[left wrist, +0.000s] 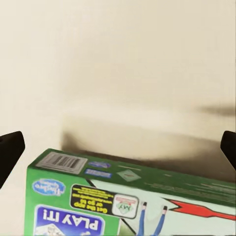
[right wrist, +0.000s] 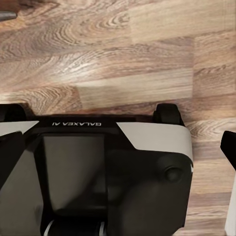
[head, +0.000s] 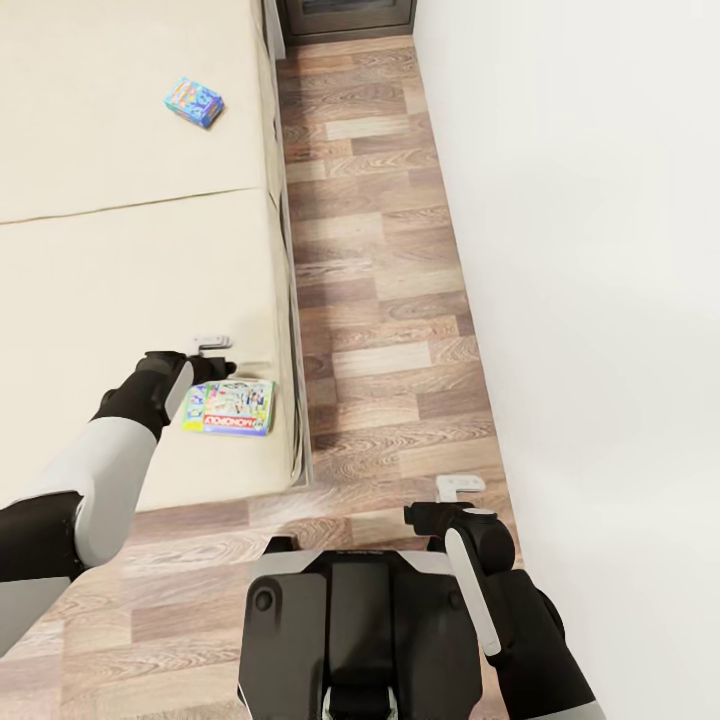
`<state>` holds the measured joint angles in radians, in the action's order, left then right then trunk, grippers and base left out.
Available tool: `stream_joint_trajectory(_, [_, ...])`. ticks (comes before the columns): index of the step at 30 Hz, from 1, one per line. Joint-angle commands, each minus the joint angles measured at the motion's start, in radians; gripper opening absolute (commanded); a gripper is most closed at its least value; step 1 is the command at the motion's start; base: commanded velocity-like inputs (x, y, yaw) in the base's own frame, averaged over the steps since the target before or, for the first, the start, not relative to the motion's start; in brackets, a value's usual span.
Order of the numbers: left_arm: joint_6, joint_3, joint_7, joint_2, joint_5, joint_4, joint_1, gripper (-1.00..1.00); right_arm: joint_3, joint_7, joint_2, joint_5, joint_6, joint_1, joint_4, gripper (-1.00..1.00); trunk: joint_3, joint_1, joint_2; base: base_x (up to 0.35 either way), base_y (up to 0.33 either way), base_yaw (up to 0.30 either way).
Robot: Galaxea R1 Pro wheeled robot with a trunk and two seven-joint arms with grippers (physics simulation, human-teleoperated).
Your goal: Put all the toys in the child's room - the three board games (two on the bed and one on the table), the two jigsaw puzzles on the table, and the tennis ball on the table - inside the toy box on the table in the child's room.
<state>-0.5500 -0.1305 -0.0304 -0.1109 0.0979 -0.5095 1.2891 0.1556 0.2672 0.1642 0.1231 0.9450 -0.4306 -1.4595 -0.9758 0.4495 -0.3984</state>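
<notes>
Monopoly box [head: 230, 408] lies flat near the bed's [head: 120, 270] front right corner. My left claw [head: 213, 356] hovers beside it, released. Judged light, stiff, slippery: grasp across one thin edge.

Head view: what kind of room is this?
Probably a bedroom, likely a child's: a wide beige bed with two board game boxes on it, a Monopoly box and a blue box, beside a wood-plank floor and a plain white wall.

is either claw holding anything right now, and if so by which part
Nothing is held. The left claw is open above the Monopoly box on the bed; the right claw is open over the floor.
</notes>
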Motion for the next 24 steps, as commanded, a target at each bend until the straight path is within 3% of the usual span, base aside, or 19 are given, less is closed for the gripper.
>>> stream_joint_trajectory(1, [-0.001, -0.005, -0.003, -0.002, 0.010, -0.001, 0.000, 1.00, 0.001, 0.010, 0.000, 0.010, 0.003, 0.000, -0.001, 1.00, -0.003, 0.001, -0.002, 0.000, 0.000, 0.000])
stream_joint_trajectory(9, [0.006, 0.002, -0.003, -0.006, 0.011, -0.001, 0.000, 1.00, 0.001, 0.009, 0.000, 0.010, 0.002, 0.000, -0.001, 1.00, -0.010, 0.001, -0.002, 0.000, 0.000, 0.000])
stream_joint_trajectory(16, [0.007, 0.030, -0.002, -0.007, 0.012, -0.001, 0.000, 1.00, 0.001, 0.009, 0.000, 0.010, 0.002, 0.000, -0.001, 1.00, -0.011, 0.001, -0.002, -0.003, 0.000, 0.000])
stream_joint_trajectory(24, [0.008, 0.038, -0.002, -0.007, 0.011, -0.001, -0.001, 1.00, 0.001, 0.009, 0.000, 0.010, 0.001, 0.000, -0.001, 1.00, -0.011, 0.001, -0.002, -0.127, -0.064, 0.000])
